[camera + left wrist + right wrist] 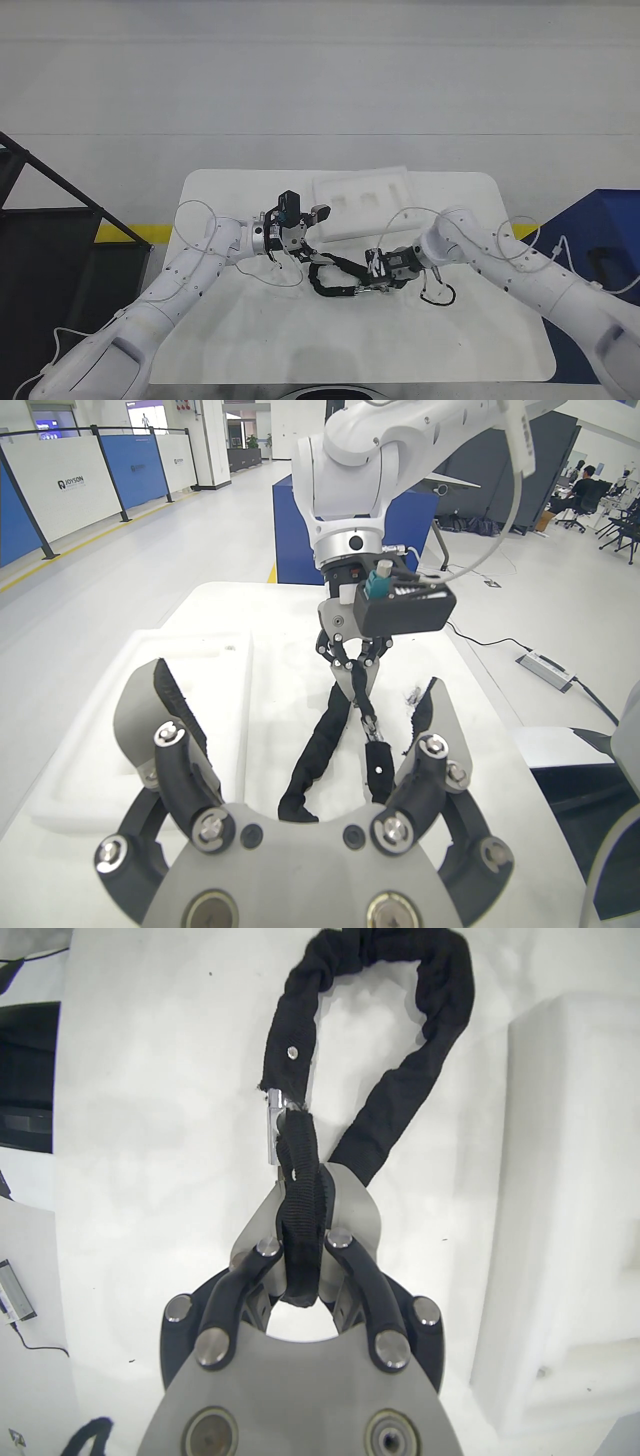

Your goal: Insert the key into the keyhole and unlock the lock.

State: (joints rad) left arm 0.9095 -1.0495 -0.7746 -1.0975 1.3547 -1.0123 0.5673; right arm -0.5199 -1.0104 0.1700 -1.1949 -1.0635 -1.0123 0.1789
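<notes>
A chain lock in a black fabric sleeve (335,277) lies in a loop at the middle of the white table (250,340). My right gripper (373,273) is shut on one sleeved end of it (300,1208). A short silver metal piece (274,1133) shows just beyond the fingertips, where the two ends meet. In the left wrist view the loop (320,745) runs from my left gripper (297,685) towards the right gripper (357,680). The left gripper (303,237) hovers over the far end of the loop, open and holding nothing. I see no key that I can pick out.
A white foam tray (360,198) with shallow recesses sits at the table's back, just behind the left gripper. A thin black cord loop (440,295) hangs from the right arm. A black frame (40,190) stands off the table at the left.
</notes>
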